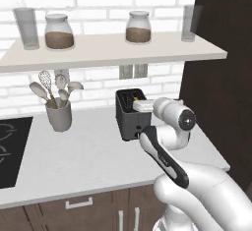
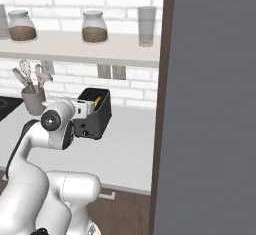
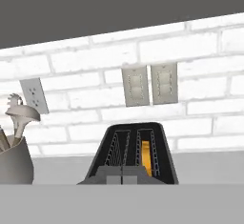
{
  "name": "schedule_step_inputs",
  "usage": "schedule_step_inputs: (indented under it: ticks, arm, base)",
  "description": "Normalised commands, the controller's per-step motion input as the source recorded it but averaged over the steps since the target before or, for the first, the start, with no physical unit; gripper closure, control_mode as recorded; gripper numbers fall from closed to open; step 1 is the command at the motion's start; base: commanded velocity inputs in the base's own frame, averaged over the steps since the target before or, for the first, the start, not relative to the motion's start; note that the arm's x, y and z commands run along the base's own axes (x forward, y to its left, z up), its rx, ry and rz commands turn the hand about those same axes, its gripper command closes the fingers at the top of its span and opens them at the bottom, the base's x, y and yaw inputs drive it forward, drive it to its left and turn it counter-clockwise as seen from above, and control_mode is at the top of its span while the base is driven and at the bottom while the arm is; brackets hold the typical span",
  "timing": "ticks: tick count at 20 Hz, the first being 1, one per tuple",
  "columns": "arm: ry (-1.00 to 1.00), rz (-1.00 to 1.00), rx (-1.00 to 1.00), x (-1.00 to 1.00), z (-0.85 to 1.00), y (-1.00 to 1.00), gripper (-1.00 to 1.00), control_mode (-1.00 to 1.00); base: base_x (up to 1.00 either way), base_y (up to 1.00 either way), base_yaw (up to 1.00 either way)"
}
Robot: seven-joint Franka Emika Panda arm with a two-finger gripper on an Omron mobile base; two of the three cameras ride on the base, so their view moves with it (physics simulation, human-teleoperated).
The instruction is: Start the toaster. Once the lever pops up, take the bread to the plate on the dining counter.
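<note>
Far off to the pincer's left stands a pale utensil crock (image 3: 14,163) holding a whisk and spoons, on the white counter (image 1: 88,156), with a wall socket (image 3: 34,95) behind it on the brick wall. Straight ahead of the pincer (image 3: 122,179), and just below it, sits the toaster (image 3: 131,154), a dark boxy two-slot unit; two light switches (image 3: 149,84) hang on the wall beyond. The pincer's tips are pressed together with nothing between them, poised at the toaster's near edge, which suits pushing the lever down rather than gripping. The bread (image 3: 147,157) stands upright in the slot to the pincer's right, only its yellow-orange crust edge showing between the wire guides; the left slot looks empty. I judge the slice to be light, thin and somewhat soft, easily crushed or crumbled if squeezed hard, and likely a little slippery on its flat faces. The best hold would be across those two faces near the top edge once it rises, lifting straight up so it does not catch the guides. The toaster itself looks stiff and heavy enough to stay put under a downward press.
</note>
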Motion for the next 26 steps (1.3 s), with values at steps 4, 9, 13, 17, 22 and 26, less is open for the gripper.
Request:
schedule_step_inputs:
  ticks: [4, 9, 13, 17, 22, 26]
  arm:
    - [-0.17, -0.02, 0.00, 0.01, -0.59, -0.07, 1.00, -1.00]
    - [-0.17, -0.04, 0.06, 0.00, -0.57, -0.22, 1.00, -1.00]
    - [-0.03, -0.04, 0.02, 0.00, -0.06, -0.05, 1.00, -1.00]
    - [0.01, 0.00, 0.00, 0.00, 0.00, 0.00, 1.00, -1.00]
    - [0.03, 0.00, 0.00, -0.01, 0.55, 0.00, 1.00, -1.00]
    - [0.15, 0.00, 0.00, 0.00, 0.25, 0.00, 1.00, -1.00]
  base:
    - [0.00, 0.00, 0.00]
    - [0.00, 0.00, 0.00]
    - [0.00, 0.00, 0.00]
    - [0.00, 0.00, 0.00]
    - [0.00, 0.00, 0.00]
    - [0.00, 0.00, 0.00]
